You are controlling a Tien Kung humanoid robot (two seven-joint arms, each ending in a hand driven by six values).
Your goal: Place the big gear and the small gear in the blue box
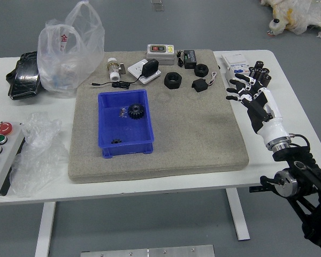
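The blue box (125, 137) stands on the left half of the grey mat. Inside it, the big gear (136, 111) lies near the upper right corner, and the small gear (116, 141) rests toward the front wall. A small metallic piece (122, 112) lies left of the big gear. My right hand (243, 92) is over the right edge of the mat, well away from the box, with its fingers spread and holding nothing. No left hand shows.
Black rings (173, 80), a black block (199, 85), an adapter (150, 68) and a meter (160, 52) line the mat's back. Plastic bags (69, 51) and a button panel (2, 155) lie left. Black cylinders (259, 75) stand back right.
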